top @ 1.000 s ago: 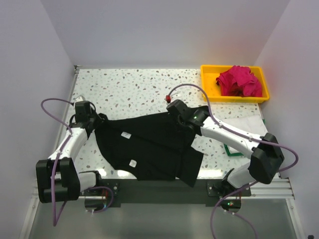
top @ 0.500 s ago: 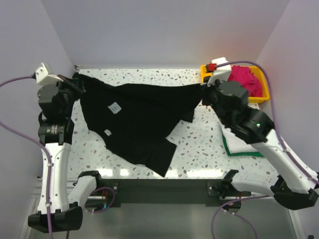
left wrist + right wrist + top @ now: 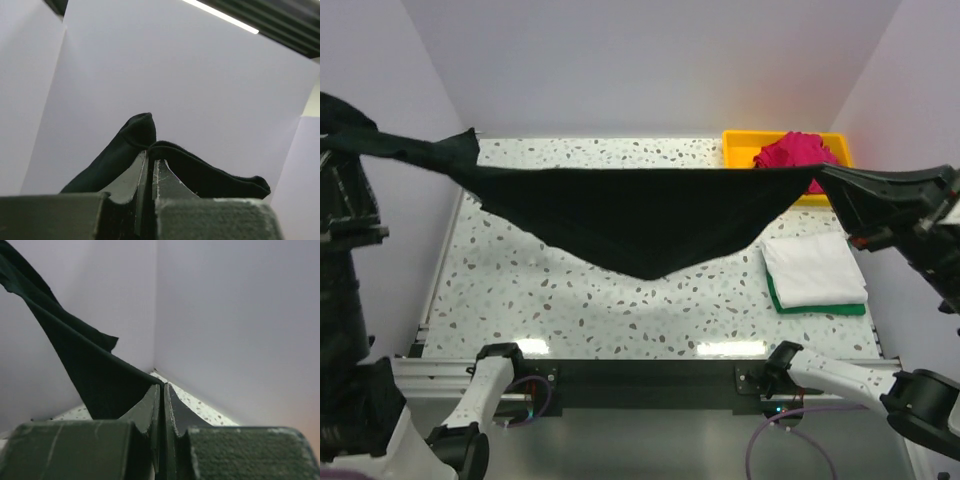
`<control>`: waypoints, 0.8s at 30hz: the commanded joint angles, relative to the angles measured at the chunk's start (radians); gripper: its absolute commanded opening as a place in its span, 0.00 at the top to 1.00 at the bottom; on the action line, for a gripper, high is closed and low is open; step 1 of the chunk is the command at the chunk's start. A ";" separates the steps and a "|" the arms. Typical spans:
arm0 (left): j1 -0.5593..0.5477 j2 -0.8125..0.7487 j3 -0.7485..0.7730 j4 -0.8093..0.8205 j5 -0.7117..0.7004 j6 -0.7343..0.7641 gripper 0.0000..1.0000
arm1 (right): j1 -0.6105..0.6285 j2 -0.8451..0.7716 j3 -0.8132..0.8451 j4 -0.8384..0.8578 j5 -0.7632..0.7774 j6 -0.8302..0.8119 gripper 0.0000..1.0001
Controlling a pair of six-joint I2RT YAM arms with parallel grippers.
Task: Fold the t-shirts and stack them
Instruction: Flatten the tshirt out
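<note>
**Black shirt hanging stretched between both arms**

The left gripper (image 3: 150, 161) and right gripper (image 3: 162, 389) are each pinching, jaws closed tight, one end of the black t-shirt (image 3: 640, 215), which is sagging above the table's (image 3: 570, 300) middle.

Big shirt (image 3: 640, 215) spans above tabletop (image 3: 570, 300), left edge to right; tray (image 3: 735, 150) far-right corner (crumpled shirt (image 3: 800, 155) inside); folded stack (image 3: 815, 270) right edge.

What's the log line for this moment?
black t-shirt: stretched in air | left fingers: shut on it | right fingers: shut on it | white t-shirt: folded on green t-shirt | magenta t-shirt: in yellow tray
</note>
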 commanded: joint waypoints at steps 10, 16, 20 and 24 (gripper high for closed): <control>0.007 0.031 0.111 0.040 0.057 0.058 1.00 | -0.004 -0.017 0.026 -0.032 -0.039 -0.003 1.00; 0.007 0.123 -0.151 0.201 0.152 0.047 1.00 | -0.004 0.113 -0.122 0.048 0.518 -0.029 1.00; 0.007 0.225 -0.448 0.407 0.257 0.061 1.00 | -0.009 0.216 -0.305 0.216 0.793 -0.115 1.00; 0.004 0.426 -0.627 0.604 0.328 0.071 1.00 | -0.171 0.331 -0.498 0.335 0.621 -0.006 1.00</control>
